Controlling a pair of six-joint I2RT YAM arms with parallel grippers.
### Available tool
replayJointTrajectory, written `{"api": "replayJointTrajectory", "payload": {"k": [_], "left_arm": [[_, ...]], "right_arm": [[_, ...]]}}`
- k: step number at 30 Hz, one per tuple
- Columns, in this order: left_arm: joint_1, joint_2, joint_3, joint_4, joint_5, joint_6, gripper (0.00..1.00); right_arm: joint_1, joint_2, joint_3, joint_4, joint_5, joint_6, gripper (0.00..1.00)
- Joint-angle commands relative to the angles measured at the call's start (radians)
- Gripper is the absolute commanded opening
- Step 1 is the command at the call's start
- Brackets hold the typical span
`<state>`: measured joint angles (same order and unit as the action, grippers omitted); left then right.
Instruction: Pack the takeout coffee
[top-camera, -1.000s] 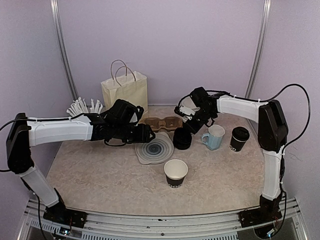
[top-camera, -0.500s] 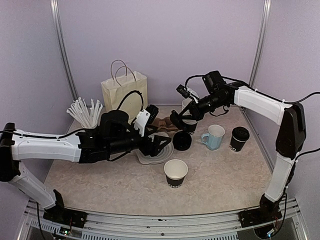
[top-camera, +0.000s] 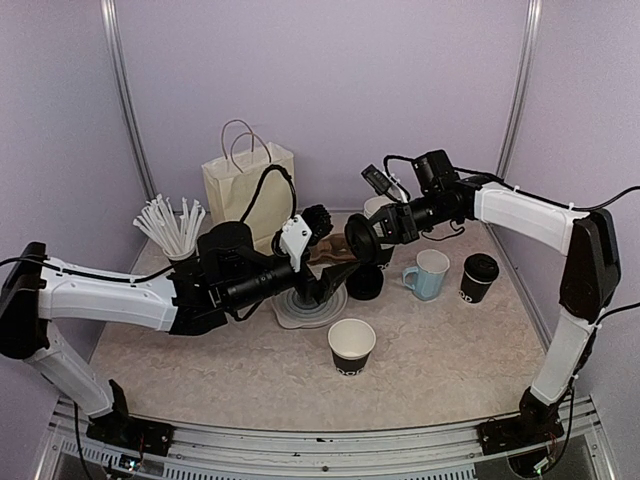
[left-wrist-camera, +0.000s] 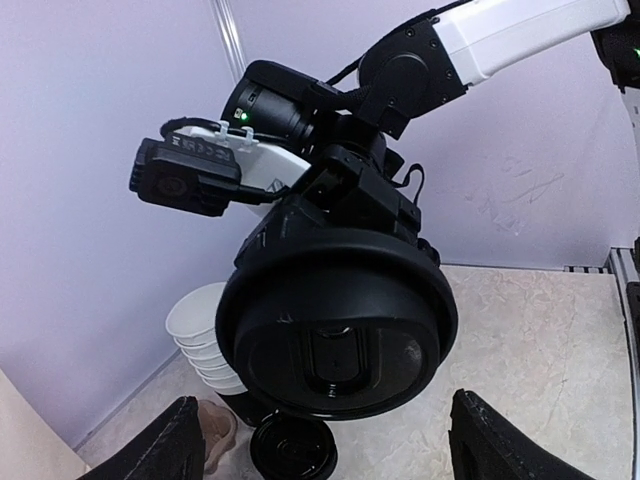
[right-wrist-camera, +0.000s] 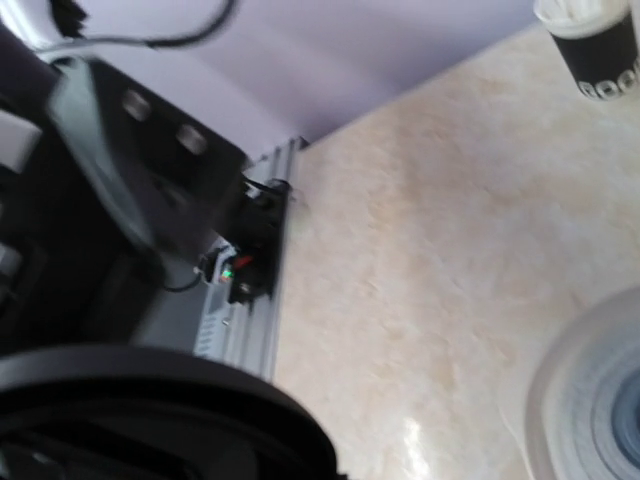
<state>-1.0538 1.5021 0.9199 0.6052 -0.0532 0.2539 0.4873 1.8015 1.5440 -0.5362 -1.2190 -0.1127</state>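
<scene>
Although the handled paper bag (top-camera: 250, 182) stands at the far left-centre of the table, the takeout coffee (top-camera: 479, 277) is well apart from it at the right. It is upright and lidded, just right of the light blue mug (top-camera: 430, 274), and neither arm is on it. I judge it light if empty, but top-heavy and liable to slosh if filled. The paper wall should take a gentle squeeze, though a hard one could crush it or pop the lid. The mid-wall below the lid rim looks the best place to grip, with the cup kept upright. An open black paper cup (top-camera: 351, 347) sits near centre. The right gripper (top-camera: 368, 237) is clenched on a black lid (left-wrist-camera: 335, 335), held on edge in the air. The left gripper (left-wrist-camera: 325, 445) faces it with jaws spread wide, holding nothing.
</scene>
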Motion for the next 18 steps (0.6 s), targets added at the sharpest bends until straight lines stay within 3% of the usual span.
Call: {"api": "replayJointTrajectory", "payload": {"k": [1, 18], "left_arm": [[-0.013, 0.059, 0.062, 0.049, 0.004, 0.051, 0.82], [-0.011, 0.145, 0.124, 0.071, 0.043, 0.028, 0.79]], "right_arm": [[-0.003, -0.042, -0.021, 0.054, -0.084, 0.035, 0.01], [-0.003, -0.047, -0.039, 0.061, -0.093, 0.034, 0.04]]}}
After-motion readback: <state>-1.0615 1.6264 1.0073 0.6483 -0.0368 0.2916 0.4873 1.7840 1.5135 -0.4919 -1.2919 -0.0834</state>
